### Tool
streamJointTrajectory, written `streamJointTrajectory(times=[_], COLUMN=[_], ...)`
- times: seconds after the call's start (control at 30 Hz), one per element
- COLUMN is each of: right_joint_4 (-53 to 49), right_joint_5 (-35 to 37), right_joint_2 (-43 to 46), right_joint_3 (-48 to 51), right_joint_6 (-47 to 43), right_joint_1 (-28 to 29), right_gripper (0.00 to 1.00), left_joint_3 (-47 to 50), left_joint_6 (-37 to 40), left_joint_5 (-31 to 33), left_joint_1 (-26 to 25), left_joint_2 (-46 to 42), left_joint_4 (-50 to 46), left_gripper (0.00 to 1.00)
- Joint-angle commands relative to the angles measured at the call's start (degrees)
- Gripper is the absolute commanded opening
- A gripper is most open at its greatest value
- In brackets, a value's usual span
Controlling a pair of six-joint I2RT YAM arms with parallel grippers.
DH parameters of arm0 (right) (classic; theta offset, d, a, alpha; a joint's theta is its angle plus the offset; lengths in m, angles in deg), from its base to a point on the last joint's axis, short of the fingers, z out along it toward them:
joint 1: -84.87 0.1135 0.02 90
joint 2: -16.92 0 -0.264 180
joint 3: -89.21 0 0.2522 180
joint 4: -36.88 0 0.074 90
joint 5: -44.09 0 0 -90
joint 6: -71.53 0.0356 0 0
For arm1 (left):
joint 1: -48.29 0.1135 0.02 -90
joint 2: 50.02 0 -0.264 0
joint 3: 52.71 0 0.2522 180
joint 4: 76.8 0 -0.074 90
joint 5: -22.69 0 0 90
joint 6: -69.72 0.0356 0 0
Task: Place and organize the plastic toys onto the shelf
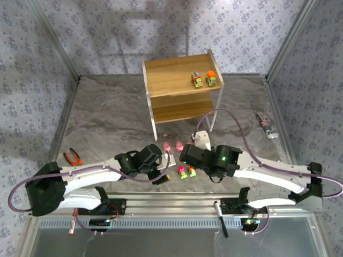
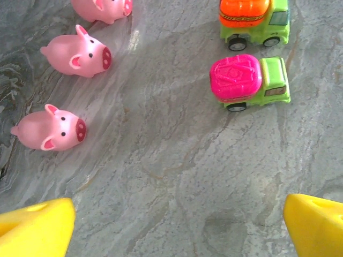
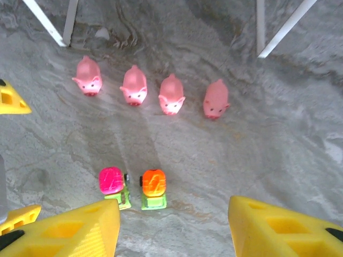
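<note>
Yellow fingertips (image 3: 69, 230) of the right gripper (image 3: 171, 229) are held spread, with nothing pinched between them. Just ahead of that gap a pink-topped car (image 3: 112, 184) and an orange-topped car (image 3: 154, 187) are parked side by side. The opening is probably kept wide so that one of them can be straddled and lifted. Beyond the cars, four pink pigs (image 3: 134, 84) are lined up in a row, snouts turned toward the gripper, near the white legs of the shelf (image 3: 51, 21).

The left gripper (image 2: 174, 230) is likewise held apart over bare grey table (image 2: 177, 176), and nothing is gripped. It appears to be kept in waiting beside the same toys.

From above, something is supplied that the wrist views lack: two more cars (image 1: 196, 79) are seen standing together on the upper tier of the shelf, so the work is judged partly done, with six toys to be moved. The pigs' faces and exact count are given by the wrist views, whereas from above they are partly covered by the arms. Orange-handled pliers (image 1: 73, 157) lie well apart at the left.
</note>
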Motion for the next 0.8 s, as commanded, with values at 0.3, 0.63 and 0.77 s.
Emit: streamJointTrajectory(times=[0.3,0.63,0.77], right_joint_4=[10.3,18.1,19.5], right_joint_5=[-4.8,-9.0,-10.0], right_joint_2=[-3.6,-4.3,-4.3], right_joint_3=[11.1,18.9,20.7], right_joint_6=[11.3,12.1,11.8], right_joint_1=[2.8,1.3,0.2], right_gripper=[0.57,0.57,0.55], left_joint_3=[-0.6,-0.6,-0.6], left_joint_6=[-0.2,-0.3,-0.4], left_joint_5=[0.6,-0.1,0.0], left_joint_1=[-0.4,-0.4,-0.4], left_joint_2=[-0.9,-0.8,-0.9], left_joint_4=[0.3,0.2,0.2], left_gripper=[1.0,0.99,1.0])
